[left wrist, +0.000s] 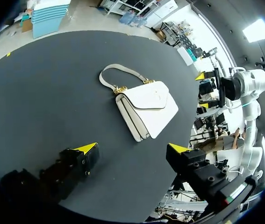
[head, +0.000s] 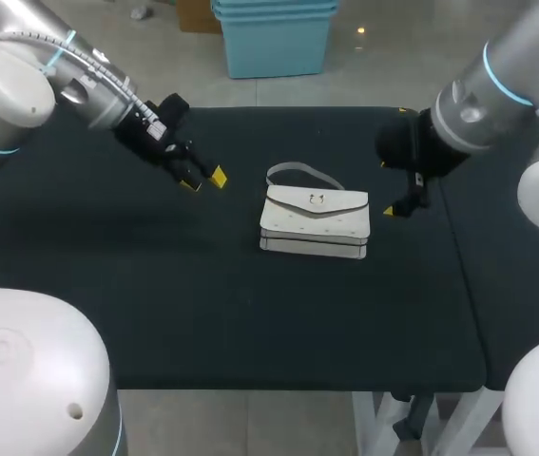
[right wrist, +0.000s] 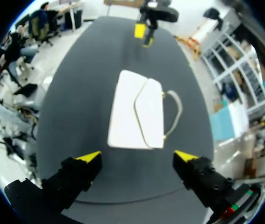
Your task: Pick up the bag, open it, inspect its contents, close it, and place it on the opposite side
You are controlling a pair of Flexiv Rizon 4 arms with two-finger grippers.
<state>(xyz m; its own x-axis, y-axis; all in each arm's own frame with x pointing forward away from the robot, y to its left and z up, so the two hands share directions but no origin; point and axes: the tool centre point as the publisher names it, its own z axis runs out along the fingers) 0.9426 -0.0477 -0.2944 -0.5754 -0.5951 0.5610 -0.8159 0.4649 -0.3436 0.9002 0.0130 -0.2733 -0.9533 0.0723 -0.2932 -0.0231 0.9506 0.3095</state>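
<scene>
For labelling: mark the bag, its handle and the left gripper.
bag [head: 315, 218], head view, middle of its top face.
handle [left wrist: 125, 71], left wrist view, the strap's arch.
left gripper [head: 203, 180], head view, midway between its yellow tips.

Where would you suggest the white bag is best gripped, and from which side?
Probably its handle, from above at the far edge. The bag lies flat, flap up, too wide across its face for the jaws, while the thin handle loops out free beyond it.
</scene>
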